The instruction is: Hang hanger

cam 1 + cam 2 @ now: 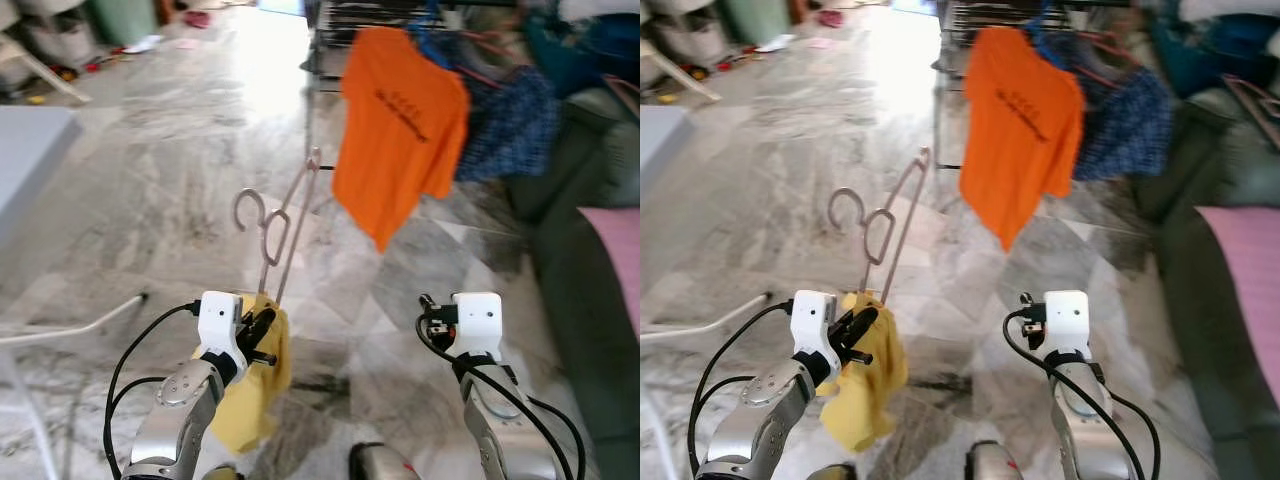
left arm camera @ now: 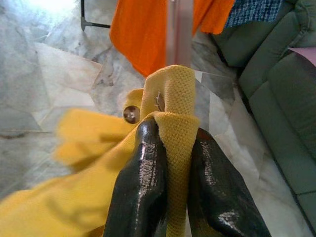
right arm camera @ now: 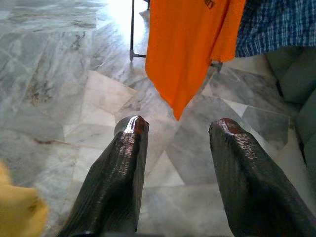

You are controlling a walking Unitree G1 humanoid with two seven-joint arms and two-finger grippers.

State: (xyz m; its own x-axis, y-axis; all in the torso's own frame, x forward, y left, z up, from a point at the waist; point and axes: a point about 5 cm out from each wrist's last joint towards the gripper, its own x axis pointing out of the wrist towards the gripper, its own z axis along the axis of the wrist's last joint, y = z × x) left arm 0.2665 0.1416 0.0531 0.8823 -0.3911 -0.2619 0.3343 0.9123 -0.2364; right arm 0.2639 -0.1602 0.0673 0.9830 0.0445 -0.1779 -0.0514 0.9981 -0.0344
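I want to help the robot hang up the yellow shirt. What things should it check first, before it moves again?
1. Left gripper shut on the yellow shirt: ok.
2. Shirt sits properly on the hanger: not ok, it hangs bunched at the gripper.
3. Hanger hook free and pointing up: ok.
4. Right gripper open and free to help: ok.
5. Drying rack ahead, behind the orange shirt: ok.
6. Free spot on the rack rail: cannot tell, too blurred.

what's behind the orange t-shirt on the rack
Behind the orange t-shirt hangs a blue checked garment on the dark drying rack. The shirt covers its own hanger and part of the rack.
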